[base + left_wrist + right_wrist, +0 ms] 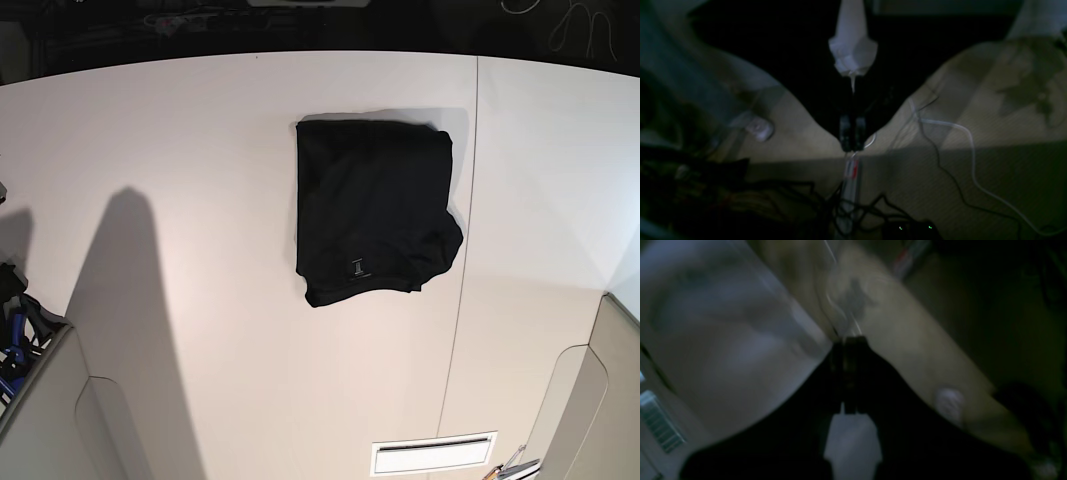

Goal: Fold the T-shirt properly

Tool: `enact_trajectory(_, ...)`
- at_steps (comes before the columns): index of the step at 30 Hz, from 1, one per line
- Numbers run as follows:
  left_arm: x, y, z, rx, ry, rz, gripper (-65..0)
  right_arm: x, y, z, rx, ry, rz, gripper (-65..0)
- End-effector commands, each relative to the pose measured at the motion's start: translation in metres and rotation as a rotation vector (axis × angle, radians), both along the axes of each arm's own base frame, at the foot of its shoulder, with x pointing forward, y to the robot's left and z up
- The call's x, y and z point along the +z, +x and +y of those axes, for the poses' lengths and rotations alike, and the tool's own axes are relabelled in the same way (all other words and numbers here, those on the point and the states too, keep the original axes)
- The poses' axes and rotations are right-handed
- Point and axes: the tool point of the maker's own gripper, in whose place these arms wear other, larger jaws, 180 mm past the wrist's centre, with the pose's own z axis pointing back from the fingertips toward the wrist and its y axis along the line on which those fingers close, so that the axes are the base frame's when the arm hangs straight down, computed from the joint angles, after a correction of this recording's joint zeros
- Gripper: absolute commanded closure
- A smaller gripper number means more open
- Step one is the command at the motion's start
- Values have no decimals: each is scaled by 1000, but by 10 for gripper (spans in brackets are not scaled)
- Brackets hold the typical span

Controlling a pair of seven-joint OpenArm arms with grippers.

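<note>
Folded T-shirt (372, 210) mid-table (200, 150), bare margins all around.

Folded T-shirt (372, 210) sole obstacle; white table (200, 150) open on all sides.

Count: 1 black T-shirt (372, 208), 1 white table (200, 150), 2 grippers, left gripper (852, 133) and right gripper (849, 373)

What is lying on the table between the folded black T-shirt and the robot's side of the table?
Nothing visible. In the base view the T-shirt lies folded on the white table, with only bare tabletop around it. Neither arm shows in that view. Each wrist view shows its gripper, left and right, with the jaws together.
</note>
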Motion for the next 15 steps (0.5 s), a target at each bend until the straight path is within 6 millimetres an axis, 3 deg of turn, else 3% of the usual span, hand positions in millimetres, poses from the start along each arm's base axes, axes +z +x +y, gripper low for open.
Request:
enact_trajectory(1, -1, -13, 8, -19, 15, 41, -1, -5, -5, 0, 22, -5, 6, 0)
enact_trajectory(5, -20, -12, 9, -23, 43, 91, -1, -27, -20, -12, 84, -72, 60, 0)
enact_trajectory(11, -46, 6, -4, 18, 107, 120, -1, -52, -4, -41, 73, -176, 88, 0)
enact_trajectory(15, -54, 11, -13, 2, 101, 131, -1, -62, 5, -51, 71, -225, 78, 0)
